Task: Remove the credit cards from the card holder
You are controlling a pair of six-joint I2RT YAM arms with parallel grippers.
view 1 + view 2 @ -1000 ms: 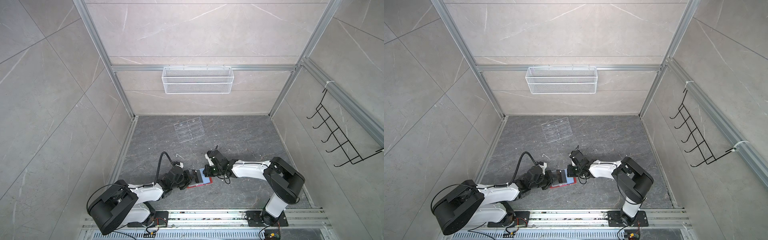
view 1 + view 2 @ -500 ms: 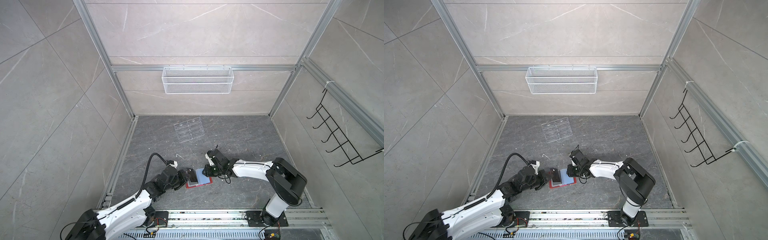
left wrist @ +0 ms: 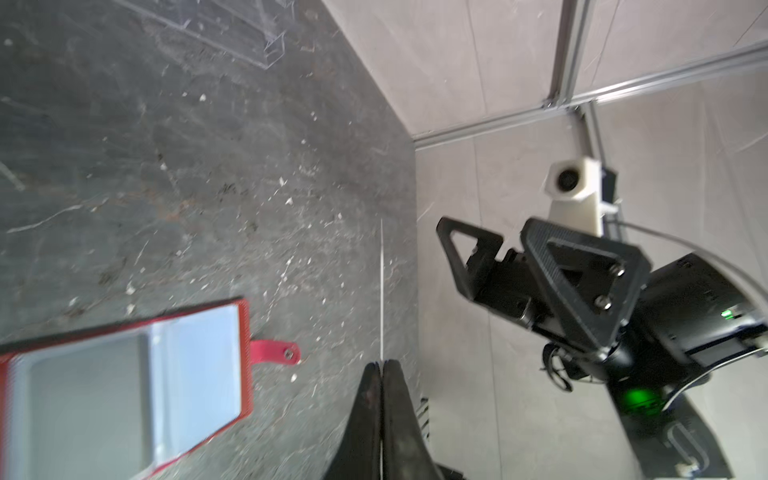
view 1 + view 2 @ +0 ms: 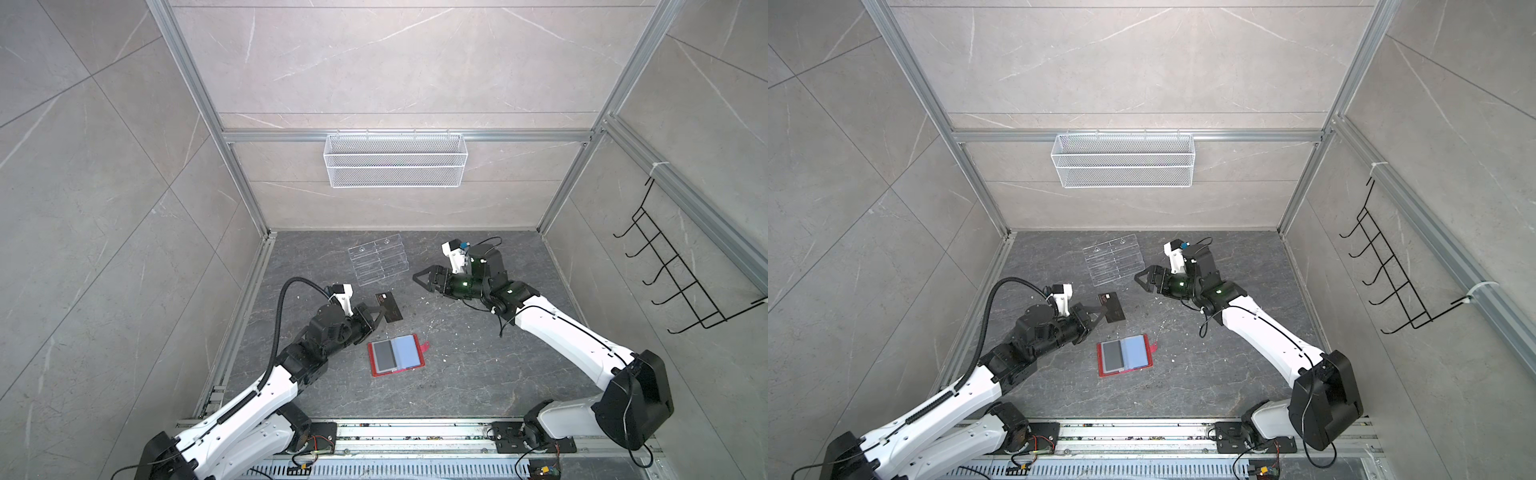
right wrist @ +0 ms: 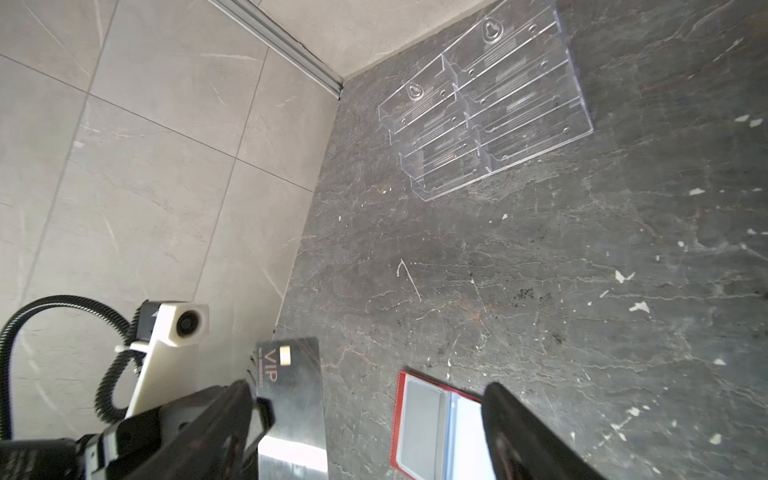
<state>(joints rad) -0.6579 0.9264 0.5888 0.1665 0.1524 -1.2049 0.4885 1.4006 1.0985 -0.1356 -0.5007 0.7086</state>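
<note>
Fingers [image 3: 397, 419] of left gripper [image 4: 379, 316] are clamped flat on one long edge of the VIP card [image 4: 389, 307]; the left wrist view shows the card edge-on between them, no gap. That card is clear of the card holder [image 4: 408, 351], with its long axis running crosswise to the fingers. It is well off the floor. Right gripper [image 4: 423, 281] is spread wide with nothing in it, near the rack's right edge. Holder lies open on the floor, back toward the rail from both tips. Grey card [image 4: 384, 353] sits in the sleeve on the left arm's side, long axis roughly rail to back wall. Left tips are nearer it but loaded; right is free but well apart and would have to reach across the blue sleeve page. My call: left hands the VIP to the right gripper, then takes the grey one.
</note>
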